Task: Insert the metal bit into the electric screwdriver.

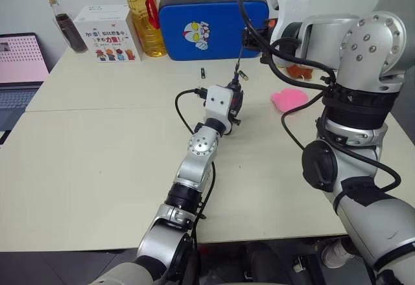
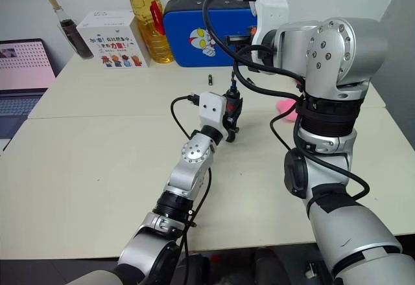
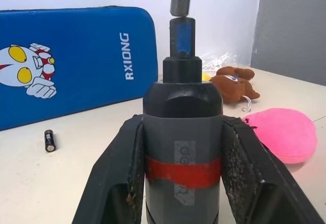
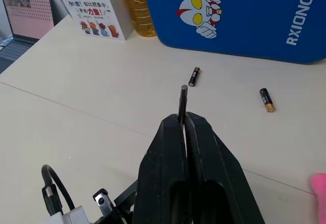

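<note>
- Tabletop is lying bare and pale on my left side and toward its near edge, giving the widest open room there.
- Along the far edge a blue case, an oil bottle, a white carton and a dark thin bottle are standing in a row, closing that side off.
- At the left edge a laptop is sitting with its screen lit.
- On my right a pink pad is lying on the table, with a brown plush toy behind it near the wall.
- Two small batteries are lying loose on the table in front of the blue case, well apart from each other.
- My left gripper is clamping its two black fingers on the electric screwdriver, holding it above the table's middle with the tip tilted up and away from me.
- That screwdriver is showing a dark grey body, a red band between my fingers and a narrower stepped collar at the tip.
- My right gripper is pinching the metal bit with fingers pressed together; it is a thin grey rod sticking out past my fingertips.
- In the left wrist view the bit's lower end is hanging just above the screwdriver's collar, roughly in line with it; I cannot tell whether they are touching.
</note>
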Action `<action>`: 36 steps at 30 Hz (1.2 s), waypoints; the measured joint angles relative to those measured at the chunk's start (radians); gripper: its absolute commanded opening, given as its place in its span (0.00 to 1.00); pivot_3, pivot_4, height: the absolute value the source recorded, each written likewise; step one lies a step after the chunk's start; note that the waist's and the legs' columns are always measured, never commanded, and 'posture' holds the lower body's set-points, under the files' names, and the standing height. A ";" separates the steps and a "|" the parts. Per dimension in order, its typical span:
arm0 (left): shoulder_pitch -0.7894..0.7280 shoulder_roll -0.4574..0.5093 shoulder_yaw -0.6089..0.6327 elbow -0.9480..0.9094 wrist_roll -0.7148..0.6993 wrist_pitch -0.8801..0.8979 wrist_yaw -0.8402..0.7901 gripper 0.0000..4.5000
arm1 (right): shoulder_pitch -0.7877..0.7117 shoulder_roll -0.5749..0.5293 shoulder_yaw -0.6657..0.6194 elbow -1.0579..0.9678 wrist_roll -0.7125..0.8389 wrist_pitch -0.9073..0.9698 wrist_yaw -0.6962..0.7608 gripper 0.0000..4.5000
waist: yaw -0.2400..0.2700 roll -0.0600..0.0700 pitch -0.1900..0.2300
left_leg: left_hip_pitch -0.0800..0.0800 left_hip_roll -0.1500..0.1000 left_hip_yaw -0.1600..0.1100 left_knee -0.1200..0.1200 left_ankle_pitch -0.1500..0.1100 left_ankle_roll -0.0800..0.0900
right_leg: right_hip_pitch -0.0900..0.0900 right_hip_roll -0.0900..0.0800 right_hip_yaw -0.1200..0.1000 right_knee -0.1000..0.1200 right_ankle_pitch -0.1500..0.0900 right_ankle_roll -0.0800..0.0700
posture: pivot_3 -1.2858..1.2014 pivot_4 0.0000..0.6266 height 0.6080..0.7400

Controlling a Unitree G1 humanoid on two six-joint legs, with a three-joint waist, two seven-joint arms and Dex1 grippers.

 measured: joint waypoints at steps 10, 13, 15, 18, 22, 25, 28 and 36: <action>0.003 0.000 0.000 -0.006 0.000 0.003 0.000 0.37 | 0.000 -0.004 0.000 0.000 -0.002 -0.001 -0.001 0.02 | 0.000 0.000 0.000 | 0.000 0.000 0.000 0.000 0.000 0.000 | 0.000 0.000 0.000 0.000 0.000 0.000 | 0.52 0.24 1.00; 0.004 0.000 0.000 -0.009 0.000 0.004 0.000 0.37 | 0.000 -0.005 0.000 0.000 -0.003 0.002 -0.001 0.02 | 0.000 0.000 0.000 | 0.000 0.000 0.000 0.000 0.000 0.000 | 0.000 0.000 0.000 0.000 0.000 0.000 | 0.52 0.24 1.00; 0.004 0.000 0.000 -0.010 0.000 0.005 0.000 0.37 | 0.000 -0.005 0.000 0.000 -0.004 0.005 -0.001 0.02 | 0.000 0.000 0.000 | 0.000 0.000 0.000 0.000 0.000 0.000 | 0.000 0.000 0.000 0.000 0.000 0.000 | 0.52 0.24 1.00; 0.005 0.000 -0.001 -0.011 0.000 0.006 0.000 0.37 | 0.000 -0.006 0.000 0.000 -0.005 0.008 -0.001 0.02 | 0.000 0.000 0.000 | 0.000 0.000 0.000 0.000 0.000 0.000 | 0.000 0.000 0.000 0.000 0.000 0.000 | 0.52 0.24 1.00; 0.005 0.000 -0.001 -0.012 0.000 0.007 0.000 0.37 | 0.000 -0.009 0.000 0.000 -0.005 0.011 0.000 0.02 | 0.000 0.000 0.000 | 0.000 0.000 0.000 0.000 0.000 0.000 | 0.000 0.000 0.000 0.000 0.000 0.000 | 0.52 0.24 1.00; 0.005 0.000 -0.001 -0.012 0.000 0.007 0.000 0.37 | 0.000 -0.010 0.000 0.000 -0.005 0.011 0.000 0.02 | 0.000 0.000 0.000 | 0.000 0.000 0.000 0.000 0.000 0.000 | 0.000 0.000 0.000 0.000 0.000 0.000 | 0.52 0.24 1.00; 0.005 0.000 -0.001 -0.012 0.000 0.008 -0.001 0.37 | 0.000 -0.010 0.000 0.000 -0.006 0.011 0.000 0.02 | 0.000 0.000 0.000 | 0.000 0.000 0.000 0.000 0.000 0.000 | 0.000 0.000 0.000 0.000 0.000 0.000 | 0.52 0.24 1.00; 0.010 -0.001 -0.002 -0.024 0.000 0.018 0.000 0.37 | 0.000 -0.008 -0.003 0.000 -0.006 0.007 0.000 0.02 | 0.000 0.000 0.000 | 0.000 0.000 0.000 0.000 0.000 0.000 | 0.000 0.000 0.000 0.000 0.000 0.000 | 0.52 0.24 1.00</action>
